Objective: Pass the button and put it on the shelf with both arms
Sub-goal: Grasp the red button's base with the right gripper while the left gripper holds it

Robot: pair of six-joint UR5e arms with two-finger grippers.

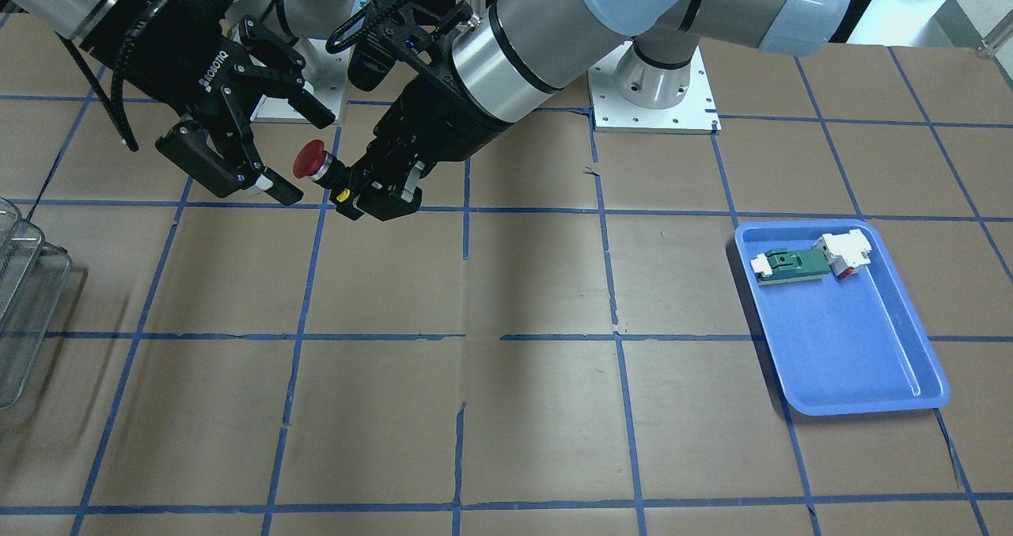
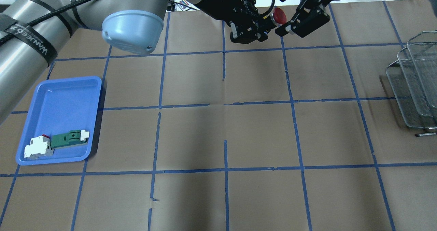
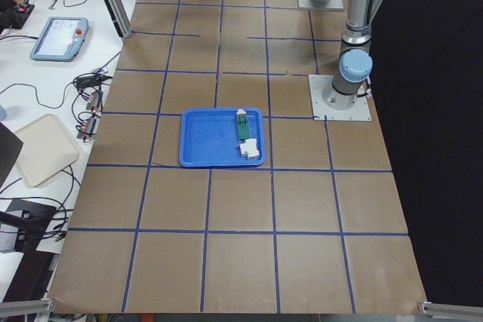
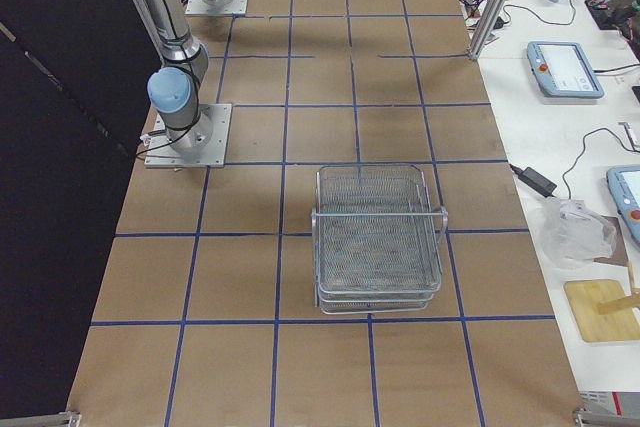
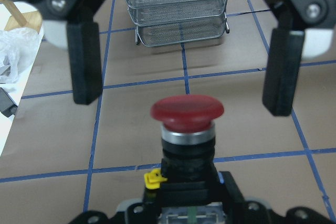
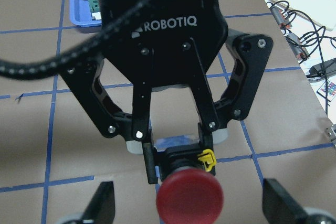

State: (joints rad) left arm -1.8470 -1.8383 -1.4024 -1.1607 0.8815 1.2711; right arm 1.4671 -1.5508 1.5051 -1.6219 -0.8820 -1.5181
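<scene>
The button (image 1: 310,161), with a red mushroom cap on a black body, is held in the air by my left gripper (image 1: 348,189), which is shut on its black body. It also shows in the overhead view (image 2: 279,15) and in the left wrist view (image 5: 187,114). My right gripper (image 1: 307,156) is open, with its fingers (image 5: 86,61) on either side of the red cap and apart from it. The right wrist view shows the cap (image 6: 189,198) between my open right fingers (image 6: 102,205). The wire-mesh shelf (image 2: 413,87) stands on the table's right end, far from both grippers.
A blue tray (image 2: 61,98) on my left holds a green-and-white connector (image 2: 66,139) and a white block with a red part (image 2: 37,149). The brown table has blue tape lines. The shelf (image 4: 378,237) has stacked tiers. Operators' devices lie beyond the far edge.
</scene>
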